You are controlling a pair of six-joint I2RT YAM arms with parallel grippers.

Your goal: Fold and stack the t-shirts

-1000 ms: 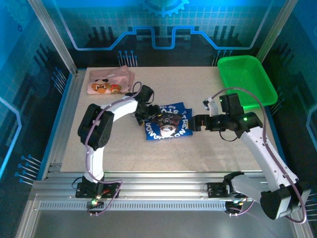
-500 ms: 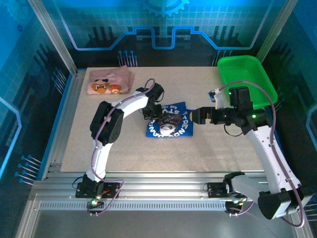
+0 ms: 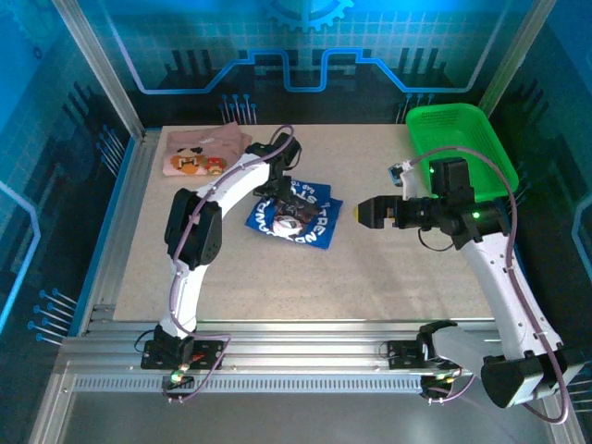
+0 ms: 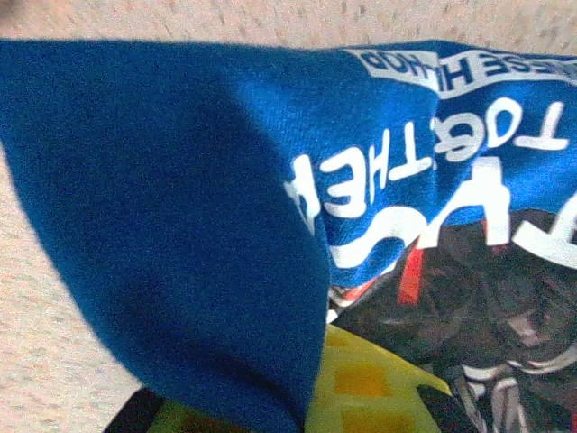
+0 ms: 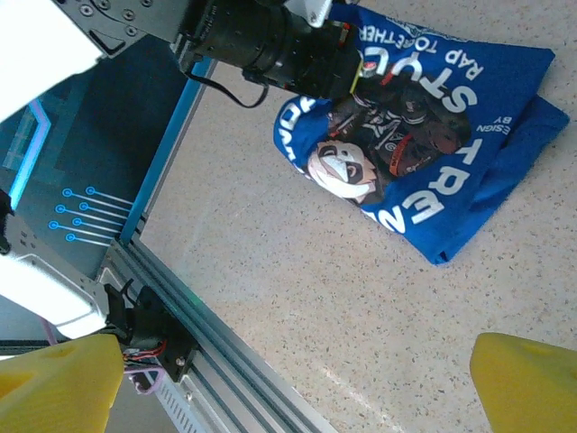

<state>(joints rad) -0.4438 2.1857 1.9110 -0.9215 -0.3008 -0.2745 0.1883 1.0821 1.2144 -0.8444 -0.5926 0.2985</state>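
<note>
The folded royal-blue t-shirt (image 3: 310, 224) with white lettering lies at mid-table. My left gripper (image 3: 277, 191) is shut on its far left edge; in the left wrist view the blue cloth (image 4: 180, 225) drapes over the gripper (image 4: 302, 397), and one yellow finger pad (image 4: 379, 388) shows beneath it. The pale pink t-shirt (image 3: 199, 153) with cartoon faces sits folded at the table's back left. My right gripper (image 3: 359, 211) hovers open just right of the blue t-shirt (image 5: 442, 135), its yellow fingertips (image 5: 63, 379) wide apart over bare tabletop, holding nothing.
A green mesh basket (image 3: 476, 171) stands at the back right corner. The left arm (image 5: 270, 45) crosses the top of the right wrist view. An aluminium rail (image 5: 207, 352) borders the table's near edge.
My left gripper closed on the blue t-shirt and dragged it left and back, toward the pink one. The right gripper rose, still open.
</note>
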